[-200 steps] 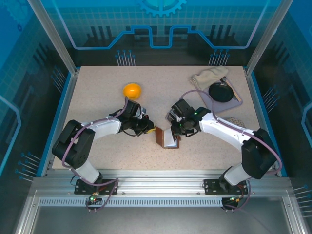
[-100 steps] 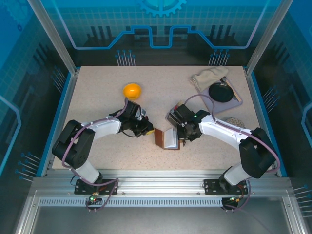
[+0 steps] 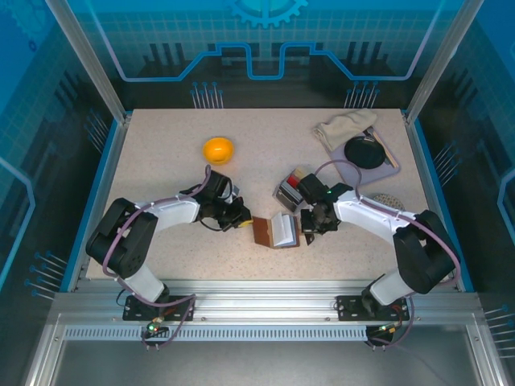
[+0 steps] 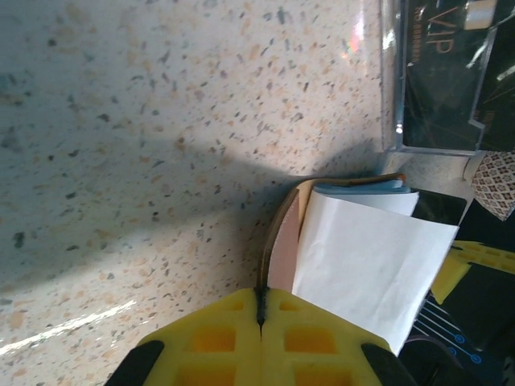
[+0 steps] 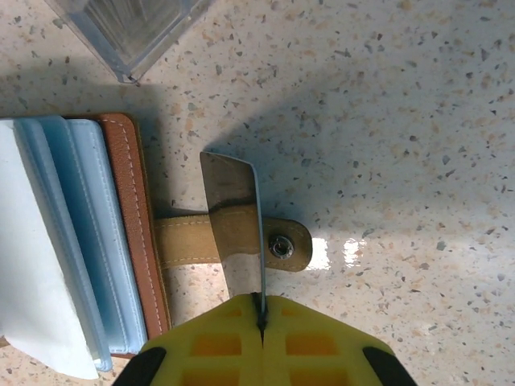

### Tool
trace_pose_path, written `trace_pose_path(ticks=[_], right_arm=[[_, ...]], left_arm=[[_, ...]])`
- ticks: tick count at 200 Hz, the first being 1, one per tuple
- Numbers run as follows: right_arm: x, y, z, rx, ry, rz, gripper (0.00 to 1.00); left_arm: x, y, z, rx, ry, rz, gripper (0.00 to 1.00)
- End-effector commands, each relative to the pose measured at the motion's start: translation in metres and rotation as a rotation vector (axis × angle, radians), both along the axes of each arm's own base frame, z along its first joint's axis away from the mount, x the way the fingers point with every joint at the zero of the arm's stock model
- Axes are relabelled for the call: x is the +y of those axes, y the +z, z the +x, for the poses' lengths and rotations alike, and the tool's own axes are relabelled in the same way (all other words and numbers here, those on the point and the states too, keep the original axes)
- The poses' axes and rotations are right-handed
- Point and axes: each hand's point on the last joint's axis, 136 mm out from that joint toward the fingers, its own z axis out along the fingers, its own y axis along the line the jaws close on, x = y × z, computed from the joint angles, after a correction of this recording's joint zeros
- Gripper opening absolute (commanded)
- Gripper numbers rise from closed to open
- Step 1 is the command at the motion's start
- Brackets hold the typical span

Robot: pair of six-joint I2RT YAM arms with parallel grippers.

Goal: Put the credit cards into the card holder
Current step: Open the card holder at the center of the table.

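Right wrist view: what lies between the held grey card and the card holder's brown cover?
In the right wrist view, the tan snap strap of the card holder spans that gap, over bare table.

We get a bright, even top view. Light comes from overhead, so the tabletop (image 3: 161, 161) is lit flat and the arms (image 3: 169, 211) throw only soft, short shadows. The blue walls (image 3: 48, 121) around it look dim.

The left wrist view is moodier. A wide soft shadow band crosses the speckled surface up to the card holder (image 4: 283, 241), a thin glare streak sits low left, and the clear tray box (image 4: 389, 72) flares white along its edge. The left pincer (image 4: 260, 318) is mushy and out of focus.

In the right wrist view we see a hot glare spot beside the snap tab (image 5: 282, 245). The grey card (image 5: 233, 217) shines like a mirror, and the right pincer (image 5: 260, 322) is blurred too.
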Motion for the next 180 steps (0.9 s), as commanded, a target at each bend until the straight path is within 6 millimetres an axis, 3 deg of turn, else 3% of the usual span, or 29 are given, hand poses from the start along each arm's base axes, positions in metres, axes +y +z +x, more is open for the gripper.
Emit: trace_pose_path(ticks=[1, 12, 69, 103, 137, 161, 174, 180], right_arm=[[-0.001, -0.004, -0.01, 0.037, 0.009, 0.036, 0.03], [0.0, -0.007, -0.015, 0.047, 0.008, 0.057, 0.03], [0.001, 0.018, -0.009, -0.034, -0.024, 0.105, 0.04], [0.007, 0.026, -0.014, -0.06, -0.047, 0.177, 0.04], [-0.002, 0.027, -0.016, -0.073, -0.036, 0.138, 0.05], [-0.007, 0.044, -0.007, -0.118, -0.029, 0.109, 0.04], [0.005, 0.049, -0.004, -0.12, -0.019, 0.182, 0.05], [0.012, 0.061, 0.003, -0.143, -0.015, 0.217, 0.05]], left_arm=[[-0.002, -0.005, -0.009, 0.01, -0.025, -0.001, 0.0], [-0.004, -0.004, -0.008, 0.001, -0.026, -0.006, 0.0], [-0.025, -0.007, 0.001, -0.048, -0.058, -0.023, 0.0], [-0.03, -0.02, -0.009, -0.023, -0.049, -0.012, 0.0], [-0.035, -0.031, -0.019, -0.031, -0.079, -0.018, 0.0], [-0.029, -0.048, -0.031, 0.045, -0.04, -0.007, 0.0], [-0.033, -0.037, -0.025, 0.034, -0.044, -0.046, 0.0], [-0.032, -0.034, -0.022, 0.044, -0.057, -0.023, 0.0]])
